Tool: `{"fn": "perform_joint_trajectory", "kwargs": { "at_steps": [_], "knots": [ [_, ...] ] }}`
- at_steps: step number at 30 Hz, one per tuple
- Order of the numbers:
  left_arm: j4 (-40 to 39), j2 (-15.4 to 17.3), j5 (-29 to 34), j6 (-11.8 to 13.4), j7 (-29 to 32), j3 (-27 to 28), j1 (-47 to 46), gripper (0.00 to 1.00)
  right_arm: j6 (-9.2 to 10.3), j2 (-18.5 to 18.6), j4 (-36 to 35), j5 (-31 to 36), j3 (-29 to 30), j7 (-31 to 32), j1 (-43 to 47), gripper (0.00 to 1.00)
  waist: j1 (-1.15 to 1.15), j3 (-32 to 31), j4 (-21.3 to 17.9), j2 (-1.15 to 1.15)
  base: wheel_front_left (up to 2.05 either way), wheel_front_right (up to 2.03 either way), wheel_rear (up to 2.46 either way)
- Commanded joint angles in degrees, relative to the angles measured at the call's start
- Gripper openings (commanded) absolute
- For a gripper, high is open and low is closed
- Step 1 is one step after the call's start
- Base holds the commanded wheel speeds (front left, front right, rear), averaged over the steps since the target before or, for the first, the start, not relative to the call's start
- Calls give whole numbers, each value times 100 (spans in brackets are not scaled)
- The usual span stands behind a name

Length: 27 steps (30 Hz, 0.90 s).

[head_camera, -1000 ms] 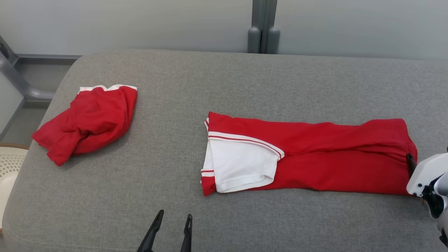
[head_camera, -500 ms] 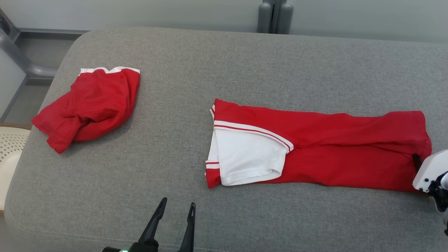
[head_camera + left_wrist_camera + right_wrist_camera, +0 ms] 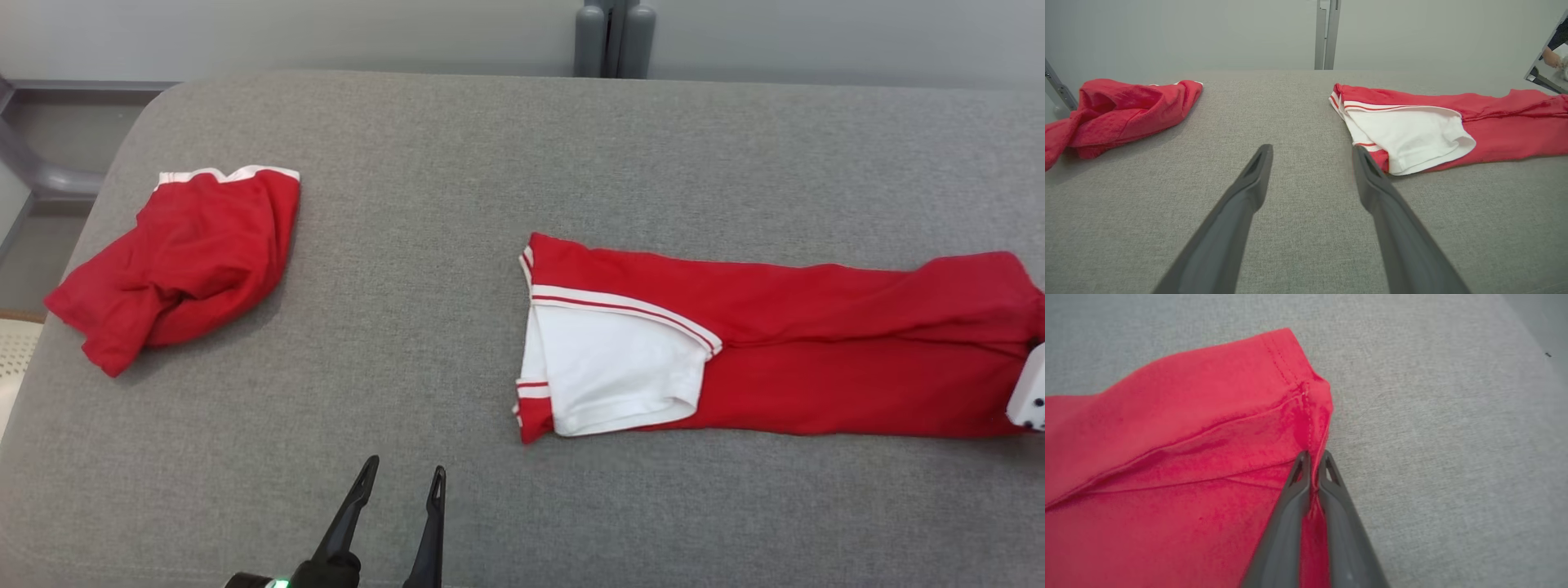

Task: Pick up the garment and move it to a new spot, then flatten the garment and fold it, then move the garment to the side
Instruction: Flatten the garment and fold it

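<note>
The garment (image 3: 816, 359) is a red shirt with a white sleeve, folded into a long strip across the grey cushion. My right gripper (image 3: 1313, 457) is shut on the hem at its right end, red cloth (image 3: 1188, 437) pinched between the two fingers. In the head view that arm's white housing (image 3: 1030, 392) sits at the garment's right end. My left gripper (image 3: 406, 467) stands open near the cushion's front edge, apart from the cloth. In the left wrist view the left gripper (image 3: 1312, 150) has nothing between its fingers, and the garment (image 3: 1494, 122) lies to the right.
A second red garment with white trim (image 3: 180, 261) lies crumpled at the cushion's left end. The grey cushion (image 3: 457, 245) has a rounded left edge. A wall with a grey post (image 3: 612, 37) runs behind it. A pale perforated object (image 3: 12, 367) sits past the left edge.
My right gripper has closed on the garment's right hem. The head camera has shifted, so the whole picture has moved. The left gripper stays open.
</note>
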<state>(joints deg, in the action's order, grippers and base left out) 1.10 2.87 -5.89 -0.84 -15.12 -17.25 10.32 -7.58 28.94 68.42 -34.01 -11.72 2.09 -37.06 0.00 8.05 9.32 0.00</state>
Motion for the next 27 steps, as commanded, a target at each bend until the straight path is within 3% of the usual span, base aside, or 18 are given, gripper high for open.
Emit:
{"fn": "perform_joint_trajectory", "kwargs": {
  "at_steps": [1,8,10,20,27],
  "knots": [
    [-8,5,58,-8,-2,35,47,100,15,184,-70,58,-53,-2,-80,0,0,-141,-163,0,0,0,0],
    [-22,6,-47,46,-2,21,201,100,14,869,-523,97,-361,208,-214,0,0,-451,-362,0,0,0,0],
    [-24,6,-79,58,-2,18,241,100,14,903,-738,10,-429,283,-213,0,0,-552,-392,0,0,0,0],
    [-10,7,-210,151,-2,-27,434,100,12,407,-2383,-916,-460,707,246,0,0,-1075,-348,0,0,0,0],
    [-22,7,-236,172,-2,-41,489,100,9,-149,-3202,-975,-390,839,714,0,0,-1217,-131,0,0,0,0]
  ]
}}
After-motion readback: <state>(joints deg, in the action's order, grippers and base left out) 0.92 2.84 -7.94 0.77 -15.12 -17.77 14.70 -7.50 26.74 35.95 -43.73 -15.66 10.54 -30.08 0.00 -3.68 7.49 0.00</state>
